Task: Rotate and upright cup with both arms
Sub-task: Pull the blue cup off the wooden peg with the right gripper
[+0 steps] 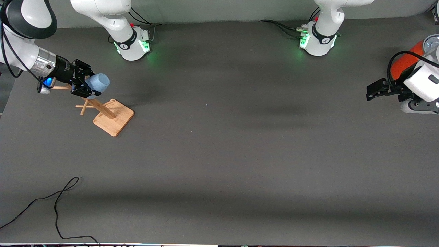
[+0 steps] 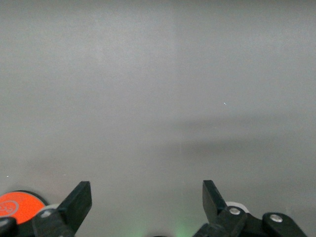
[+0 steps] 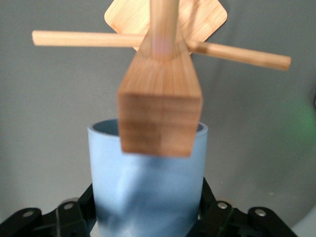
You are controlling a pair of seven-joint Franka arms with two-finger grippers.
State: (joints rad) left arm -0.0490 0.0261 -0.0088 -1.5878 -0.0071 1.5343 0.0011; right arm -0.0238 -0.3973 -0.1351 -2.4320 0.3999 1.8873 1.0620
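The right gripper (image 1: 90, 86) is clamped on the cup (image 1: 98, 83), its fingers pinching the light-blue tumbler on both sides. The cup is up in the air over the wooden rack (image 1: 109, 113), right by the top of the rack's post at the right arm's end of the table. In the right wrist view the cup (image 3: 148, 190) sits between the black fingers (image 3: 74, 212) with its open mouth pointing at the post's square top, and the rack (image 3: 160, 98) fills the upper half of that shot (pegs sticking out sideways, base plate underneath).

The left arm is just waiting at its own end of the table. The left gripper (image 1: 374, 90) hangs over bare tabletop with its jaws spread wide and nothing between them; the left wrist view shows both fingertips (image 2: 79, 200) well apart above the grey surface. An orange-red can (image 1: 404, 63) stands right beside that arm, partly hidden by it.

A loose black cable (image 1: 58, 206) lies on the table near the front camera.
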